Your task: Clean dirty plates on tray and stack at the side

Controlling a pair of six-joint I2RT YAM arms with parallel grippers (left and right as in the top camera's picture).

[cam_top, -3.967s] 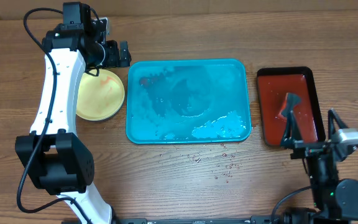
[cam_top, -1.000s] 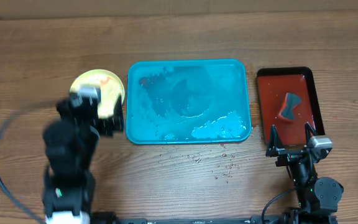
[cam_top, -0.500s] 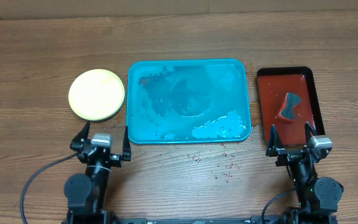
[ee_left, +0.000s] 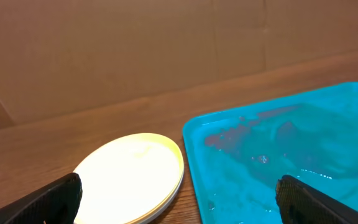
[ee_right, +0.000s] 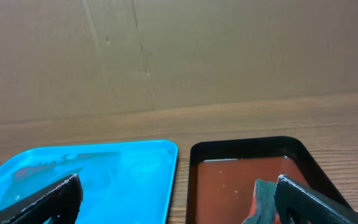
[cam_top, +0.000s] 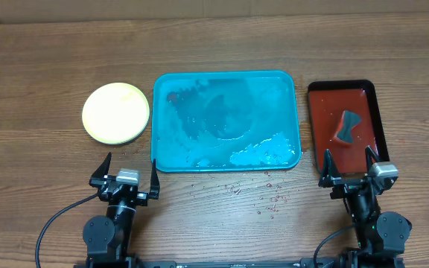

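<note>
While stacked L of tray (cam_top: 274,97), plates (cam_top: 115,113); L tool (cam_top: 130,159), R tool (cam_top: 348,152) agape.

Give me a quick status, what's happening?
Left gripper, right gripper open, empty. Plates stacked left of the tray; no plates on it. Nothing blocking.

The plates (cam_top: 115,113) (stacked) sit left of tray (cam_top: 274,97).
</note>
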